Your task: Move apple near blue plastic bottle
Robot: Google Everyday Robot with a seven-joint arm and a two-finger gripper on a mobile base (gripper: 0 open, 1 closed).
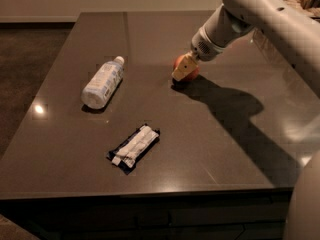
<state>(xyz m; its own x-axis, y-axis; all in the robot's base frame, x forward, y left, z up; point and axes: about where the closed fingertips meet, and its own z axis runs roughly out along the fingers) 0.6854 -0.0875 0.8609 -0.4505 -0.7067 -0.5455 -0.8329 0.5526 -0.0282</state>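
Note:
The apple [192, 73], small and red-orange, is at the middle of the dark table [225, 149], partly hidden behind a tan finger [181, 69]. My gripper [184, 70] reaches in from the upper right and is shut on the apple, low over the tabletop. The blue plastic bottle [102, 82], clear with a white cap and pale label, lies on its side to the left, about a bottle's length from the apple.
A flat dark-blue and white snack packet [134, 145] lies nearer the front, below and between the bottle and the apple. My white arm [260, 14] crosses the upper right and casts a shadow over the right half of the table.

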